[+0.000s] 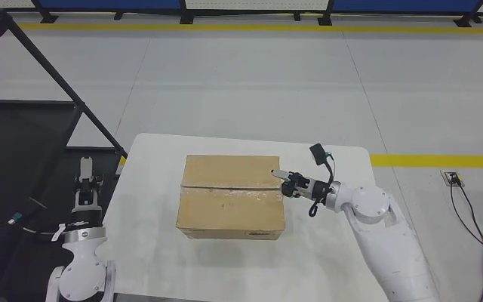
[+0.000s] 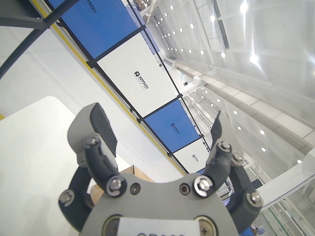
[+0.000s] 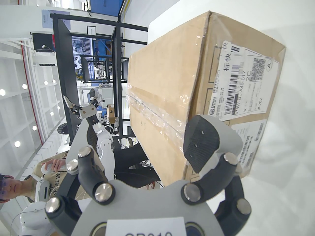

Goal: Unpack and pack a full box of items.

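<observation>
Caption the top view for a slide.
Closed, taped cardboard box on white table; right tool open at its right end, left tool open beside the table's left edge.

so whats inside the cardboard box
Nothing inside shows. The cardboard box sits on the table with its top flaps shut and clear tape along the seam, so the contents are covered.

Industrial hall: yellow floor line [image 1: 226,27], partition panels [image 2: 118,74].

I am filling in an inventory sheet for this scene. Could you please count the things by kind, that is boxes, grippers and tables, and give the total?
Cardboard box: 1
Grippers: 2, the left gripper and the right gripper
Table: 1
Total: 4
</observation>
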